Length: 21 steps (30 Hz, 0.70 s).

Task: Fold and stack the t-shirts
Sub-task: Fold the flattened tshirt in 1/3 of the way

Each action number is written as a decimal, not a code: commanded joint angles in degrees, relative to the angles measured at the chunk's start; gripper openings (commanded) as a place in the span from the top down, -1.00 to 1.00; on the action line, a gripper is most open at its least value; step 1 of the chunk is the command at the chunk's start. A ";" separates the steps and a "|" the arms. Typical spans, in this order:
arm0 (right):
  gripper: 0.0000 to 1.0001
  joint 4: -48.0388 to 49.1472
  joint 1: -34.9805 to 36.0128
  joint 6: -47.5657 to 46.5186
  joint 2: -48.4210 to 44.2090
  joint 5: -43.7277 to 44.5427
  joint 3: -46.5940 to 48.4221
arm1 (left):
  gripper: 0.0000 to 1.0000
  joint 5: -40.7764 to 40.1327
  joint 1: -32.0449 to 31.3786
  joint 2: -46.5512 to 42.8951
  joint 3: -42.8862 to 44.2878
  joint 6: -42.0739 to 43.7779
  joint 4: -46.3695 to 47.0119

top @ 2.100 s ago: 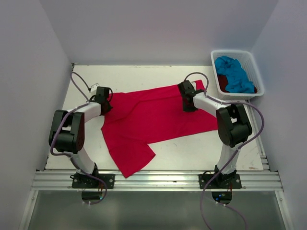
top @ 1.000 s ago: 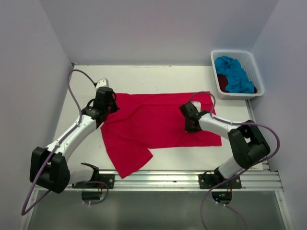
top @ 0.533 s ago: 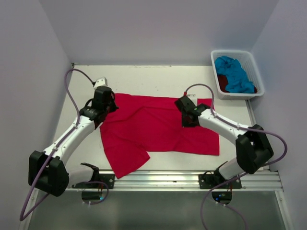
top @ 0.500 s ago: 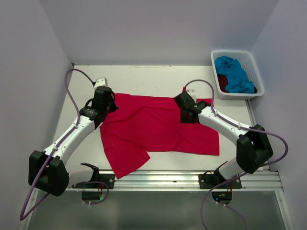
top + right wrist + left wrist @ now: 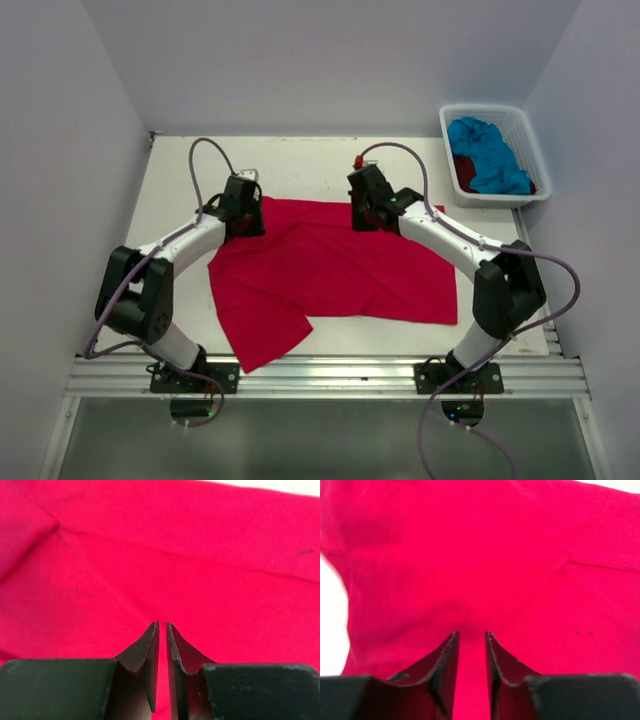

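A bright red-pink t-shirt (image 5: pixel 330 265) lies spread flat on the white table, one part reaching toward the near edge (image 5: pixel 265 335). My left gripper (image 5: pixel 246 212) hovers over its far-left edge and my right gripper (image 5: pixel 366 208) over its far edge near the middle. In the left wrist view the jaws (image 5: pixel 471 636) stand a little apart over red cloth (image 5: pixel 470 555), nothing between them. The right wrist view shows the jaws (image 5: pixel 163 625) parted by a narrow slit above the cloth (image 5: pixel 175 555), also empty. A turquoise t-shirt (image 5: pixel 490 155) and a dark red one (image 5: pixel 462 172) lie bunched in the basket.
The white plastic basket (image 5: pixel 500 198) stands at the far right corner of the table. Grey walls close in the table on the left, back and right. A metal rail (image 5: pixel 320 375) with both arm bases runs along the near edge.
Both grippers were shut on the red-pink shirt, well in from its far edge; they have since parted, let go and shifted toward the table's far middle. The shirt now lies flatter.
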 commanded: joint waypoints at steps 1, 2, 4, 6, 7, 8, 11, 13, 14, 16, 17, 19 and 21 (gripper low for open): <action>0.69 1.76 0.00 0.20 -4.64 -2.58 -2.15 | 0.32 3.82 -0.02 4.23 7.39 5.76 0.74; 0.69 1.76 0.00 0.02 -5.25 -2.49 -2.68 | 0.28 4.17 -0.11 5.02 8.62 6.38 0.64; 0.67 1.67 0.00 -0.07 -7.01 -2.49 -4.08 | 0.20 3.91 -0.64 6.17 9.33 8.22 1.08; 0.67 1.50 0.00 -0.24 -7.98 -1.96 -5.40 | 0.15 3.65 -1.07 7.13 10.30 9.45 1.35; 0.67 1.49 0.00 -0.33 -8.68 -1.70 -5.75 | 0.14 3.47 -1.08 7.66 10.82 10.94 0.91; 0.67 1.41 0.09 -0.50 -9.03 -1.44 -6.02 | 0.15 3.56 -1.16 8.45 12.31 11.82 0.04; 0.66 1.06 0.00 -0.94 -10.00 -1.00 -6.55 | 0.16 2.68 -1.60 12.05 16.17 15.24 -5.14; 0.65 0.79 0.00 -1.29 -10.44 -0.64 -6.46 | 0.18 3.55 -2.48 14.25 17.15 18.40 -7.70; 0.64 0.88 0.00 -1.30 -10.79 -0.38 -6.55 | 0.19 3.82 -2.83 14.95 17.85 19.12 -8.31; 0.64 0.70 0.00 -1.38 -11.15 -0.38 -6.55 | 0.21 4.08 -3.45 16.62 18.03 20.87 -9.20; 0.64 0.62 0.00 -1.65 -11.41 -0.38 -6.46 | 0.24 3.82 -3.62 17.24 18.38 21.06 -9.55; 0.63 0.26 0.00 -1.91 -11.59 -0.20 -6.46 | 0.31 2.68 -3.63 18.82 18.74 21.85 -10.78; 0.63 0.00 0.00 -2.35 -11.94 0.15 -6.46 | 0.38 1.72 -3.80 20.05 19.26 22.03 -11.83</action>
